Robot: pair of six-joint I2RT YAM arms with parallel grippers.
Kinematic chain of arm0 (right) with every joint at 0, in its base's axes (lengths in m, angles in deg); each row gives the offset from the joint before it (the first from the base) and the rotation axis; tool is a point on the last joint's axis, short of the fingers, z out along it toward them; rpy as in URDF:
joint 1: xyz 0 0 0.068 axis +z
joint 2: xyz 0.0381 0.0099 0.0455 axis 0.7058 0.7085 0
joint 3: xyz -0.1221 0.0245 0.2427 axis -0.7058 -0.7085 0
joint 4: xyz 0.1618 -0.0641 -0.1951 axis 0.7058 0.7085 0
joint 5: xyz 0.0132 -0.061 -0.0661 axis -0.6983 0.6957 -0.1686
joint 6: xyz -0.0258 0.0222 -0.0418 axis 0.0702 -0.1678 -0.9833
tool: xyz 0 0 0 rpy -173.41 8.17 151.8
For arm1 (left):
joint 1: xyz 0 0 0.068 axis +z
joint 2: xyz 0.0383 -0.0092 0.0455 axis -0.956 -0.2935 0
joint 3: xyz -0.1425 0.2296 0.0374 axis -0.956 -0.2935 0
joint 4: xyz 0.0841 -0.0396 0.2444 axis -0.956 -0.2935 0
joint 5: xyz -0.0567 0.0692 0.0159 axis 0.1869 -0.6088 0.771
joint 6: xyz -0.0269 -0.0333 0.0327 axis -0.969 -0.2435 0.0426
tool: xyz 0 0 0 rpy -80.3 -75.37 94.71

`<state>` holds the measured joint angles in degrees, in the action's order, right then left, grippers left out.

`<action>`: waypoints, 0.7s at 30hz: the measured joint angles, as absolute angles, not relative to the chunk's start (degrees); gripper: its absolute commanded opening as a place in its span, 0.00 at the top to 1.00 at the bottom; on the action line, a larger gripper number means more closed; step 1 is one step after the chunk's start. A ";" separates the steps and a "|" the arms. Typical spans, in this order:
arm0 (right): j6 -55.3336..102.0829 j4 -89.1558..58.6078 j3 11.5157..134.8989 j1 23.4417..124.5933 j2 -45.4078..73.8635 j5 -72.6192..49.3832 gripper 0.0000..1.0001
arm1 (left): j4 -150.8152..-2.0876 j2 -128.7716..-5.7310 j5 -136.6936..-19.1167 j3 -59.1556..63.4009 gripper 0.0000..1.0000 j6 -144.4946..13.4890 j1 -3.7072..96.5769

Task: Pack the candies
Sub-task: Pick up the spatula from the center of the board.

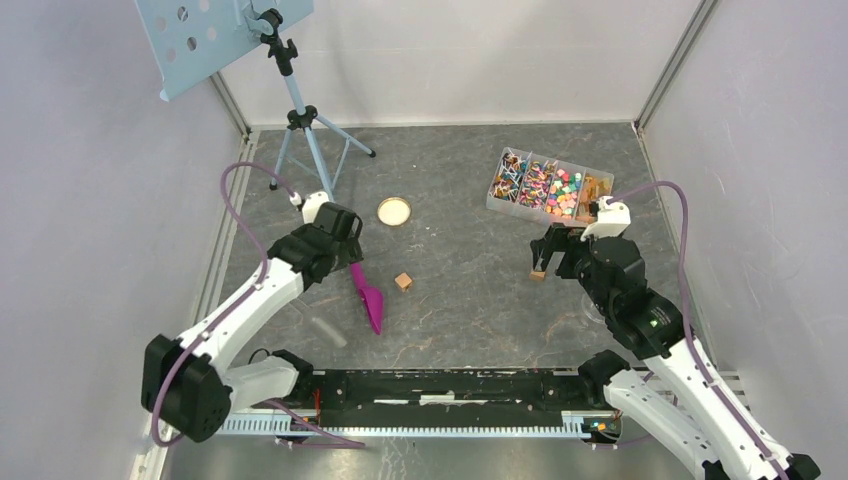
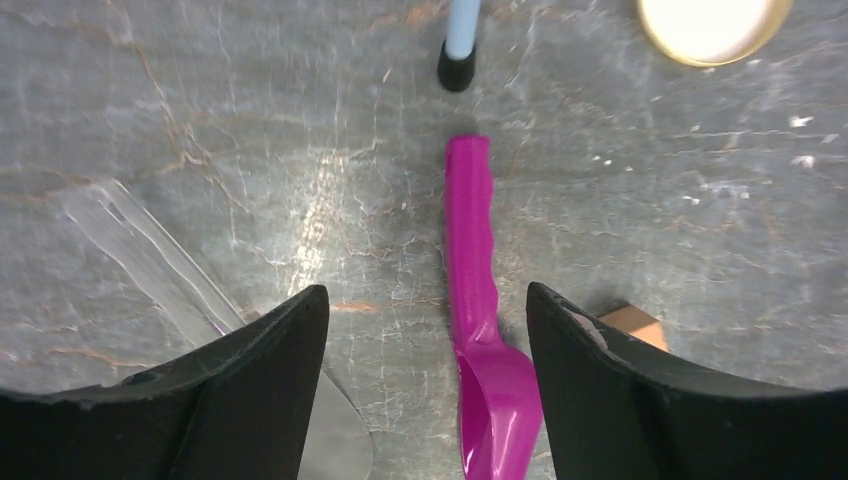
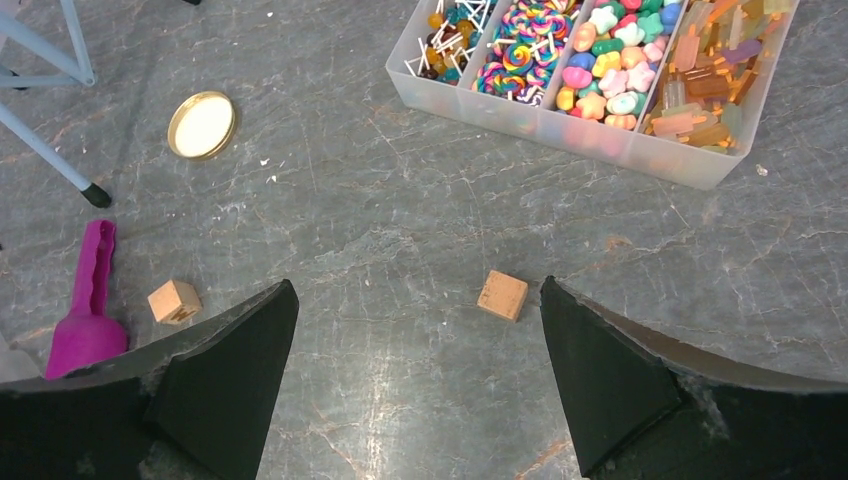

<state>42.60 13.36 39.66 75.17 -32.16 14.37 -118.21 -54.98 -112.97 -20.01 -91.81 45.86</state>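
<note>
Barely started: the tiny multicoloured candies (image 3: 600,60) sit in the clear plastic compartment tray (image 3: 560,125) at the table's far right. Left gripper (image 2: 425,295) is spread wide over the magenta plastic scoop (image 2: 470,250) lying flat, not gripping it. Right gripper (image 3: 418,290) is spread too and empty. Judging by this, scooping and packing are both to do.

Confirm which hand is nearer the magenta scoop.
Left. The left hand is directly at the scoop, whose handle lies below its open fingers. The right hand is across the table, open, by a wooden cube near the candy tray.
</note>
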 measured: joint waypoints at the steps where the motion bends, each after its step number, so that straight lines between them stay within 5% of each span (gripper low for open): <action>1: 42.49 13.36 39.57 75.15 -32.13 14.18 0.02 | -118.06 -56.36 -112.91 -20.86 0.23 -92.71 45.89; 21: 36.70 6.70 35.16 75.17 -39.06 2.31 0.02 | -106.96 -69.32 -107.31 -26.74 0.41 -94.46 46.19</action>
<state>36.70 6.70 35.16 75.17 -39.06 2.31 -106.96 -69.32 -107.31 -26.74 -94.46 46.19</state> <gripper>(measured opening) 0.982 0.599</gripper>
